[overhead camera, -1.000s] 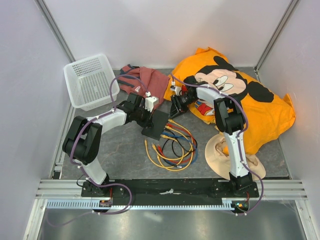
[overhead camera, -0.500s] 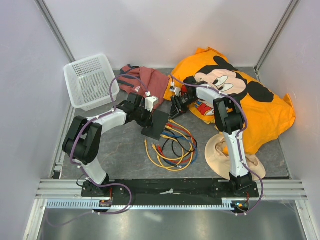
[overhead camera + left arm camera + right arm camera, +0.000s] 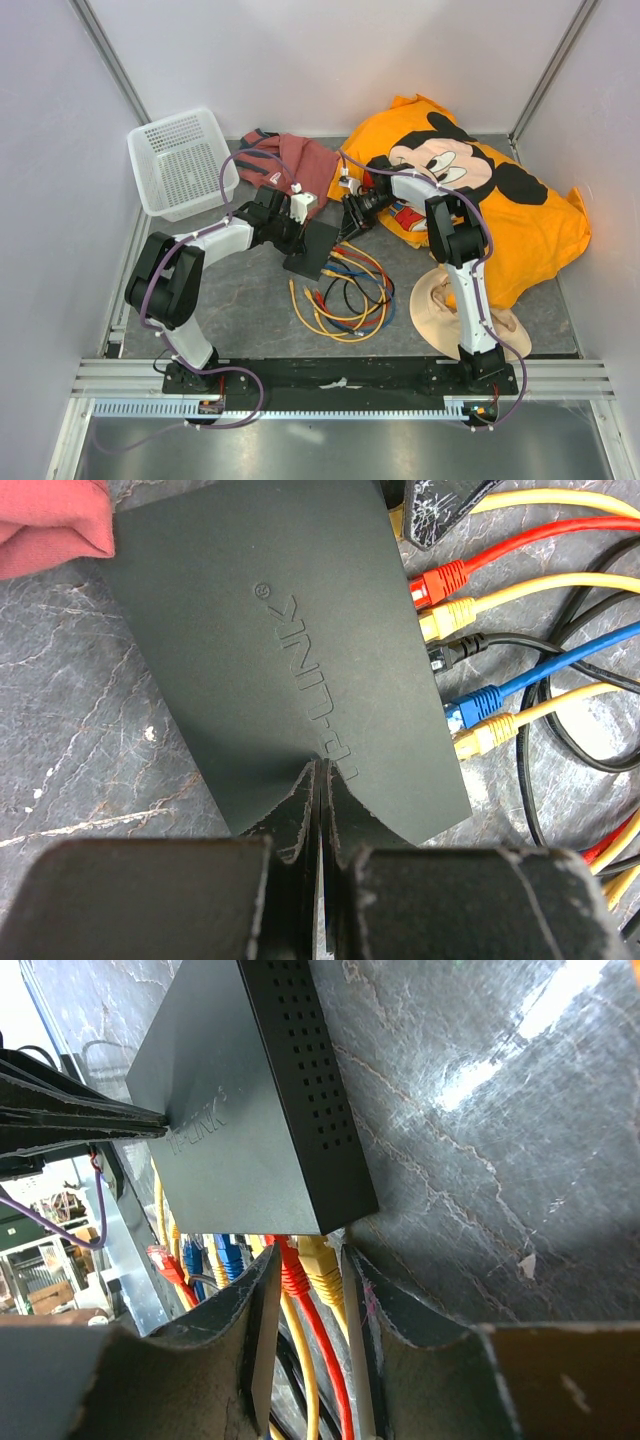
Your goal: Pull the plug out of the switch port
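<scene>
The switch (image 3: 314, 250) is a flat matte-black box lying on the table; it also shows in the left wrist view (image 3: 270, 640) and the right wrist view (image 3: 235, 1130). Several plugs sit in its ports: red (image 3: 440, 583), yellow (image 3: 447, 620), black, blue (image 3: 475, 705) and yellow. My left gripper (image 3: 299, 240) is shut, its tips (image 3: 318, 772) pressing on the switch's top near one edge. My right gripper (image 3: 343, 232) is open at the port edge, its jaws standing either side of the end yellow plug (image 3: 326, 1268) and the red plug (image 3: 293, 1270).
Loose coloured cables (image 3: 345, 295) coil in front of the switch. A white basket (image 3: 180, 160) stands at the back left, with a red cloth (image 3: 300, 160) beside it. An orange Mickey Mouse cloth (image 3: 500, 210) and a beige hat (image 3: 450, 300) lie to the right.
My right gripper has shifted very slightly at the port edge. The left arm and the switch have not moved.
</scene>
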